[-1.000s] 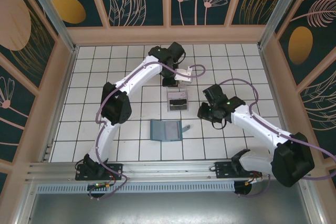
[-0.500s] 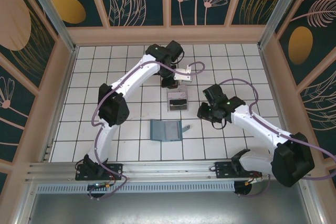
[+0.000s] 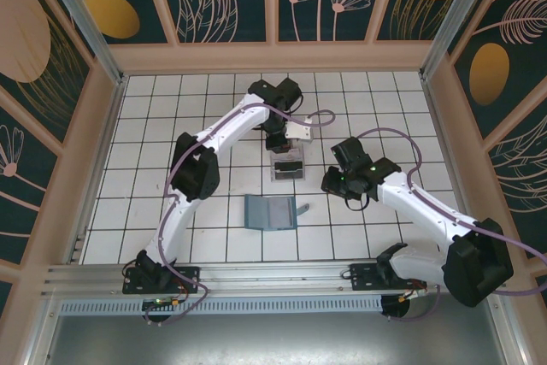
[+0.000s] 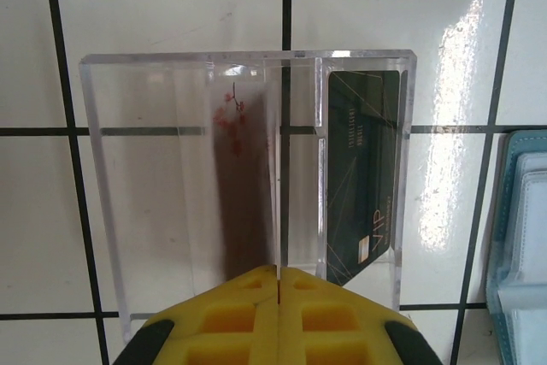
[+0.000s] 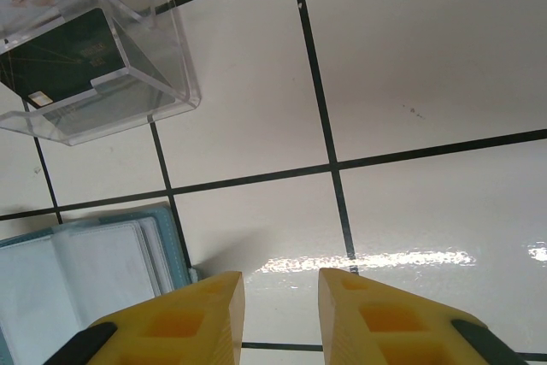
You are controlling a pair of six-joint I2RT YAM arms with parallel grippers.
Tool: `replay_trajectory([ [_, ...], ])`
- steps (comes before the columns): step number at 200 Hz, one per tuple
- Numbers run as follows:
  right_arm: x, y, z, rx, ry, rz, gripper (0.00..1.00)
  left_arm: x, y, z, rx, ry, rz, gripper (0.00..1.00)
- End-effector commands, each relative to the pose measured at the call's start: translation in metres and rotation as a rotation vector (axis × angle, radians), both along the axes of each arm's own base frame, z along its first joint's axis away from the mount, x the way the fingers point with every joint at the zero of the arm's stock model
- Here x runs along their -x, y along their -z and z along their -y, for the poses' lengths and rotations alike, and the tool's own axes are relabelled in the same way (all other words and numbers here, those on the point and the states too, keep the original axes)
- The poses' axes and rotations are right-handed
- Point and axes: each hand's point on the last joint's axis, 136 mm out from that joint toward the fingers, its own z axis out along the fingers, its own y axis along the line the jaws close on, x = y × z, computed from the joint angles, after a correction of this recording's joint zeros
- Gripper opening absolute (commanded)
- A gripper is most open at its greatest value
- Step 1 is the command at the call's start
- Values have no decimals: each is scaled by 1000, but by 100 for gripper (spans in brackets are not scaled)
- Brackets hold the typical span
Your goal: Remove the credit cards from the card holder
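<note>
The card holder (image 3: pixel 270 212) lies open on the tiles, teal with blue-grey pockets; its edge shows in the left wrist view (image 4: pixel 521 237) and the right wrist view (image 5: pixel 85 271). A black credit card (image 3: pixel 289 166) (image 4: pixel 363 177) (image 5: pixel 64 57) lies in the clear tray (image 3: pixel 288 176). My left gripper (image 3: pixel 291 134) (image 4: pixel 278 273) is shut on a pale credit card (image 3: pixel 300 131), seen edge-on (image 4: pixel 279 168) above the tray. My right gripper (image 3: pixel 332 182) (image 5: pixel 280 297) hangs open over bare tile, right of the card holder, nothing between its fingers.
The clear tray (image 4: pixel 248 59) (image 5: pixel 184 83) has two compartments; the black card is in one, the pale card hangs over the other. Raised walls ring the tiled floor (image 3: pixel 171 126). A small grey tab (image 3: pixel 302 208) sticks out at the holder's right edge.
My left gripper has carried the pale card a little nearer, toward the tray, and its elbow has swung. The right arm, card holder and tray have not moved.
</note>
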Motion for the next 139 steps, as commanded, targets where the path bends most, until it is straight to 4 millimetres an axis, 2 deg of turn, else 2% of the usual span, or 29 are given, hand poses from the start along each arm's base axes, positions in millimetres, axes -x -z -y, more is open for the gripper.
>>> replay_trajectory([
  [1, 6, 2, 3, -3, 8, -19, 30, -1, 2, 5, 13, 6, -14, 0],
  [50, 5, 4, 2, -4, 8, -19, 30, 5, 19, 6, -18, 33, -48, 0],
  [68, 5, 3, 2, -6, 6, -18, 30, 0, 16, 7, -24, 25, -25, 10],
  [95, 4, 1, 1, -10, 6, -13, 30, -10, -9, 12, 10, 5, 42, 31],
  [116, 3, -1, -1, -18, 5, -6, 30, -13, -34, 17, 59, -1, 94, 39],
  [139, 3, -2, -6, -35, -1, -1, 30, -11, -62, 22, 125, -12, 131, 40],
])
